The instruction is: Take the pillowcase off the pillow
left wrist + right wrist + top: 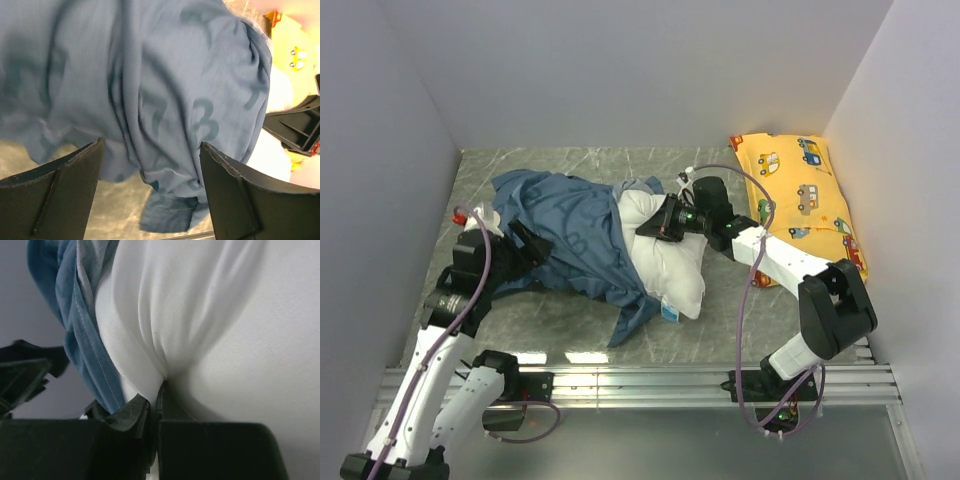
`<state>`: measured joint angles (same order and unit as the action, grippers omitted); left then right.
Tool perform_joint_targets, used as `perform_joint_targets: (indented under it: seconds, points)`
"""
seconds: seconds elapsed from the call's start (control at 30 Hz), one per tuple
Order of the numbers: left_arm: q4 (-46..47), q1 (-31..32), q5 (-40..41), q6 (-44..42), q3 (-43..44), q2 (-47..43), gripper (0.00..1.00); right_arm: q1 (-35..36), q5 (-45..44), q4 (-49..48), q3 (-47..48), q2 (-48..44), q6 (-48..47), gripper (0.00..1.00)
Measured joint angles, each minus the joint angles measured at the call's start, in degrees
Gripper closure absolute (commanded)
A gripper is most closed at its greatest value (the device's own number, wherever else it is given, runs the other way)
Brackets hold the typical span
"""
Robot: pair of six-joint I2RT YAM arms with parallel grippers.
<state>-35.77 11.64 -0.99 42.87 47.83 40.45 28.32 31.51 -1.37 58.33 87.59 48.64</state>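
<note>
Two jobs belong to this step, in my judgement: the right gripper [655, 228] must hold the pillow [678, 268] fixed, and the left gripper [532, 243] must take the pillowcase [565, 225] and pull it away to the left. The right fingers [135, 415] are closed and pinch a fold of the white pillow, just beside the blue hem. The left fingers [60, 195] stand wide apart with the bunched blue cloth in front of them, not gripped; they should close on a thick fold. The pillowcase covers only the left part of the pillow on the table [770, 320]. The right arm reaches low from the right side, and the left arm is bent and points toward the pillowcase.
</note>
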Motion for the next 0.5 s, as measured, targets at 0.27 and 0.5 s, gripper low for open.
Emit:
perform_joint_targets:
  seconds: [0.27,0.5]
  points:
    - [1.68,1.53,0.28,8.87,-12.66,-5.77,0.10,-0.61,2.05,-4.46,-0.31,1.70,4.04,1.00]
    - [8.85,2.23,0.09,13.79,-20.33,-7.50,0.05,-0.61,1.99,-4.55,-0.31,1.73,4.00,1.00]
